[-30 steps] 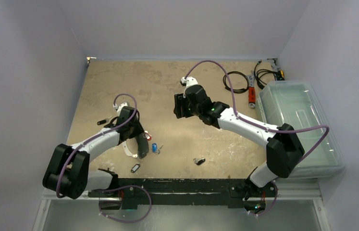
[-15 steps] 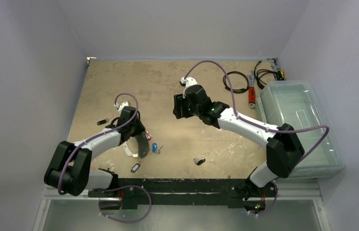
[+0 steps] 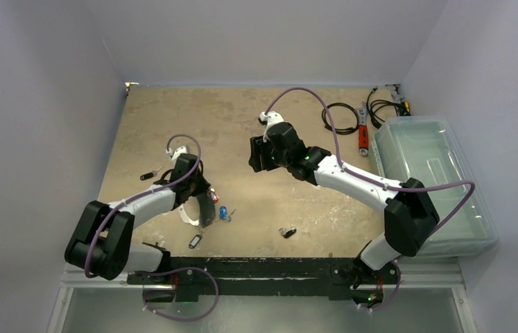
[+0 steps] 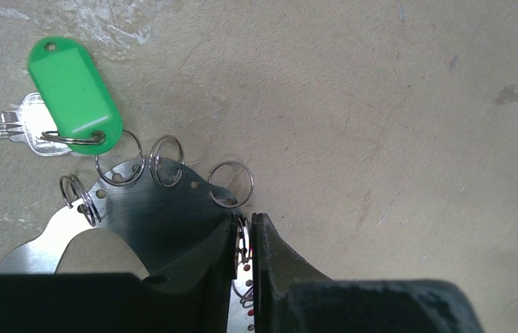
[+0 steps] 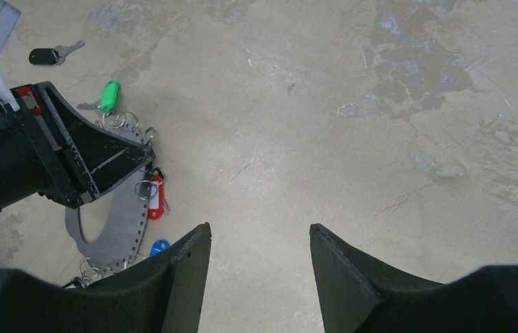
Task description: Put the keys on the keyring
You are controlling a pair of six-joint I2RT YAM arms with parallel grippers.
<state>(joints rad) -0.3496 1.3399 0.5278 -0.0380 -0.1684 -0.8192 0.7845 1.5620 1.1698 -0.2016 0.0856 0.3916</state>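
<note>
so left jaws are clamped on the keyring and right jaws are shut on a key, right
No: the left jaws are clamped on the keyring, but the right jaws are open and empty, as the right wrist view shows.

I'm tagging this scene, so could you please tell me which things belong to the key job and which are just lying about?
For the job: keyring, green-tagged key, red-tagged key, blue-tagged key, black-headed key.
Lying about: black cable loop, red-handled tool, clear plastic bin.
</note>
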